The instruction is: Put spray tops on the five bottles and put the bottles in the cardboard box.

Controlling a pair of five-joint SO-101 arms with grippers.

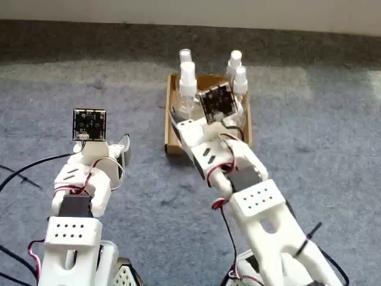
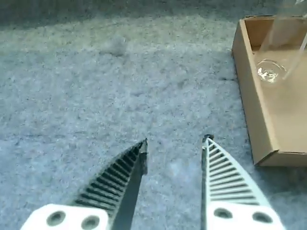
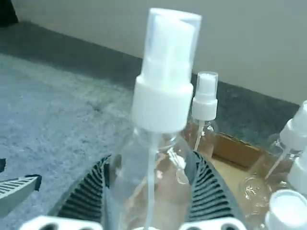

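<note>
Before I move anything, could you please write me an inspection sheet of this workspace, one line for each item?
Surface: grey carpet.
Job's things: the cardboard box is open on the carpet. Capped bottles stand in it. One more bottle, with its spray top on, is in the right gripper.
Clutter: nothing seen.
Grippers: left gripper open, over carpet beside the box. Right gripper shut on the bottle, at the box; whether the bottle touches the box floor cannot be told.
Cables: red and black wires run along both arms. A black cable crosses the carpet by the left arm.
Surroundings: pale wall beyond the carpet.
</note>
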